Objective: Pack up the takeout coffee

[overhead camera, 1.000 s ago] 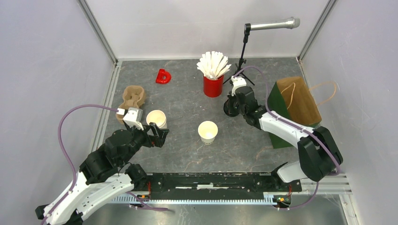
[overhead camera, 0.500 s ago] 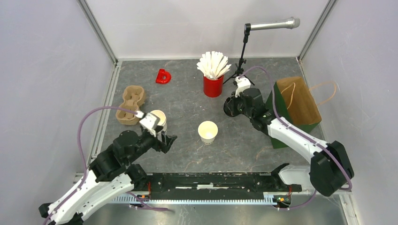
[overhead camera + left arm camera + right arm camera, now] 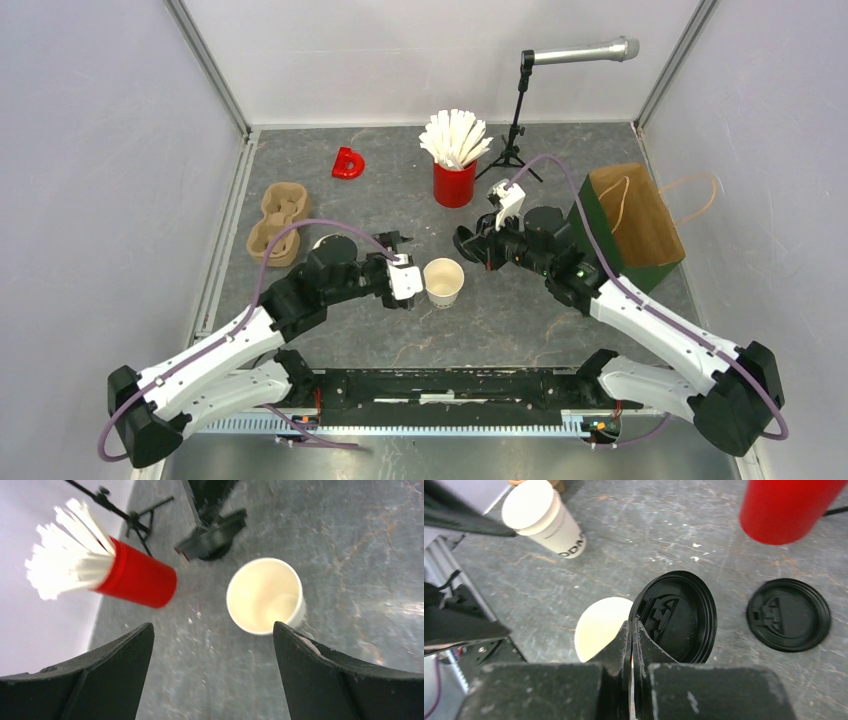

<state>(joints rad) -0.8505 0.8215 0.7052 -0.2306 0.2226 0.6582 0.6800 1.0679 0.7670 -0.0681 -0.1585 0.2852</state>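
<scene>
Lid (image 3: 679,615) pinched by rim in closed right fingers (image 3: 621,647), tilted just beside middle cup (image 3: 599,625) on counter (image 3: 520,310); left fingers (image 3: 115,665) spread wide, empty, facing that cup, probably to steady it for capping.

From above, the left arm (image 3: 300,295) hides most of one white cup (image 3: 541,520).

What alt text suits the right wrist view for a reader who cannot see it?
The right end effector pinches a black lid by its rim, near an open white cup. A second lid lies flat on the grey table; another white cup and a red cup stand beyond.
</scene>
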